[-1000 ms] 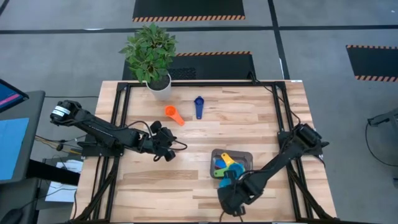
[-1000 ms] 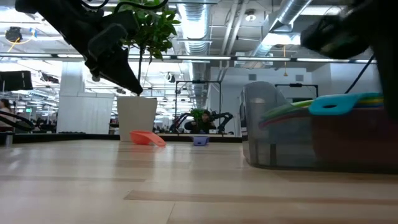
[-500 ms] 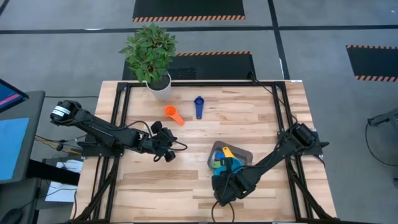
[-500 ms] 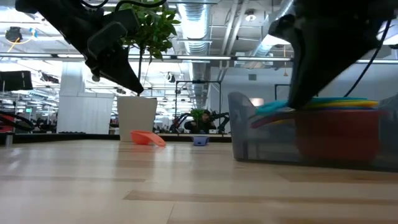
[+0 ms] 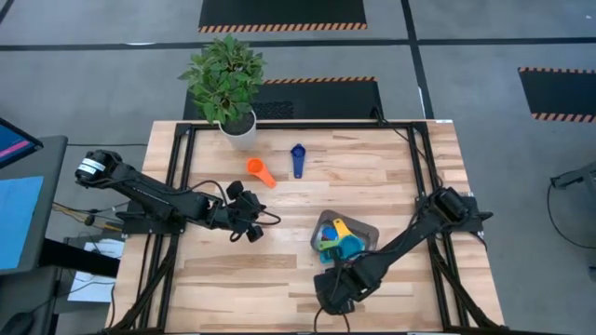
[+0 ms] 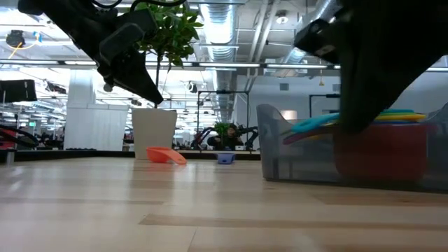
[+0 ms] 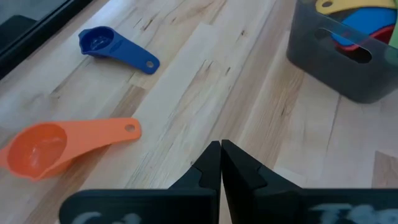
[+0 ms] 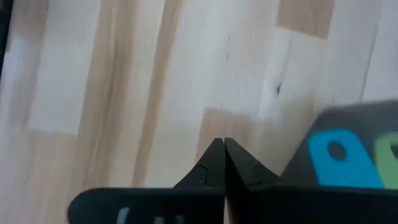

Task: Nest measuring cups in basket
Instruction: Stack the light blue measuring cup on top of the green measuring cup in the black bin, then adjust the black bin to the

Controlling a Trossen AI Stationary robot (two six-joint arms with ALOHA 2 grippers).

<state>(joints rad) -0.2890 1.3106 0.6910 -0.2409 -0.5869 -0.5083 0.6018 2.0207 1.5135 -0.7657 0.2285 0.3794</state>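
The dark grey basket stands right of the table's middle, near the front. Inside it is a nested stack of measuring cups; their yellow, light blue and green handles stick out over the rim. An orange cup and a dark blue cup lie on the wood farther back. My right gripper is shut, pointing down at bare wood just beside the basket's near left corner. My left gripper is shut and hovers left of centre, above the table.
A white pot with a green plant stands at the table's far edge, left of the loose cups. Bare wood lies between the two arms and along the near edge. The black frame rails run along the table's sides.
My right gripper has gone toward the table's near left, off the basket's near rim and onto bare wood beside it, staying shut. The basket with its cups has slid a little toward the table's left and turned slightly, then stayed still.
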